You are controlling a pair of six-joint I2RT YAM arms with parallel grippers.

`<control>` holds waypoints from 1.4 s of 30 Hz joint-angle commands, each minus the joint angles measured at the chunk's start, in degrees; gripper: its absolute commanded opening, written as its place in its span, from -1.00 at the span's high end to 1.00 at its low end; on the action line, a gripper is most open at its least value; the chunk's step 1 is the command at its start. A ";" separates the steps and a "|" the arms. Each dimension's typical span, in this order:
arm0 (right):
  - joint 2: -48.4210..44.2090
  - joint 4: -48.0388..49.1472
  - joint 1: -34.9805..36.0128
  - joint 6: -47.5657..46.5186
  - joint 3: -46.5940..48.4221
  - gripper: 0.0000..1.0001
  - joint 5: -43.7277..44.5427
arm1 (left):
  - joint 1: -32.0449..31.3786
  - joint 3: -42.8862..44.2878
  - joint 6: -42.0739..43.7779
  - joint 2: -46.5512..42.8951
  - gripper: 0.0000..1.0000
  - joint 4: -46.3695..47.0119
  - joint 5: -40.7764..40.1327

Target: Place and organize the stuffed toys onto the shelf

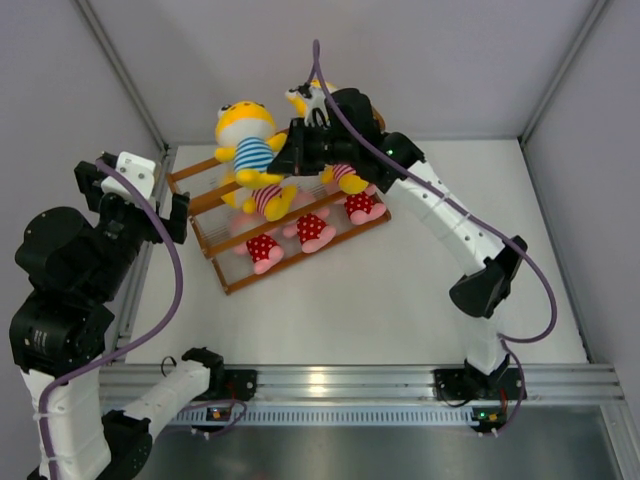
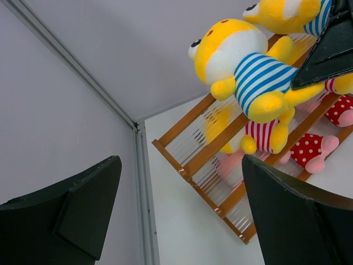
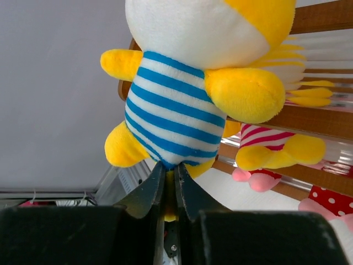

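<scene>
My right gripper [image 1: 287, 153] is shut on the bottom of a yellow stuffed toy in a blue-white striped shirt [image 1: 248, 140] and holds it over the left part of the shelf's [image 1: 195, 172] top tier. The right wrist view shows the jaws [image 3: 170, 172] pinching this toy [image 3: 176, 118] next to a wooden bar [image 3: 325, 16]. Another blue-striped yellow toy [image 1: 300, 97] shows behind the gripper. A pink-striped yellow toy [image 1: 268, 198] sits on the middle tier. Three pink toys in red dotted outfits [image 1: 312, 230] line the lowest tier. My left gripper [image 1: 175, 215] is open and empty left of the shelf [image 2: 185, 120].
A metal frame rail [image 1: 145, 265] runs along the table's left side, close to my left gripper. An aluminium rail [image 1: 350, 380] crosses the near edge. Grey enclosure walls stand at the back and on both sides. White table [image 1: 400, 290] lies in front of the shelf.
</scene>
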 commanded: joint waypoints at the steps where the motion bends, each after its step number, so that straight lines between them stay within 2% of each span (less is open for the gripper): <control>1: 1.17 0.74 -0.19 -0.62 3.57 0.83 -3.26 | 0.02 0.05 0.82 0.21 -0.93 0.05 0.77; 4: 1.70 -0.40 -0.63 -1.06 3.40 0.65 -3.18 | 0.02 -0.13 0.73 0.39 -0.93 0.05 1.03; 5: 1.96 -0.93 -0.89 -1.41 3.31 0.53 -3.00 | 0.02 -0.04 0.73 0.30 -0.93 0.05 1.03; 9: 0.74 0.03 -1.59 -1.50 0.94 0.38 -2.38 | 0.02 0.49 1.08 0.48 -0.93 0.05 1.21; 10: 0.30 0.90 -1.68 -1.41 0.24 0.23 -2.82 | 0.02 0.49 1.08 0.56 -0.93 -0.12 1.47; 13: -0.67 3.02 -1.68 -0.62 -0.73 0.00 -4.31 | 0.02 0.22 0.56 0.74 -0.93 -0.65 3.40; 18: -4.01 2.93 -0.45 -2.46 -2.13 -0.17 -0.99 | 0.02 0.40 0.38 0.92 -0.93 -0.83 3.41; 20: -6.81 3.89 0.16 -2.90 -5.37 -0.25 -0.10 | 0.02 -0.13 0.64 0.48 -0.93 -0.83 2.70; 25: -12.44 3.83 1.92 -5.45 -10.92 -0.52 5.78 | 0.02 -6.97 1.17 -1.46 -0.94 -0.74 0.51; 33: -20.17 -1.29 4.03 -11.77 -12.24 -0.72 17.98 | 1.68 -20.07 3.80 -9.97 -0.94 -0.83 -0.46; 36: -26.23 0.99 6.48 -13.97 -18.55 -0.73 23.25 | 3.52 -23.50 3.81 -13.58 -0.94 -1.53 0.15; 40: -36.41 8.10 8.07 -13.98 -33.82 -0.74 23.81 | 6.25 -26.58 3.63 -17.45 -0.94 -1.97 0.94; 42: -39.33 11.09 8.16 -13.89 -38.06 -0.73 23.29 | 8.09 -28.16 3.37 -19.20 -0.94 -2.15 1.12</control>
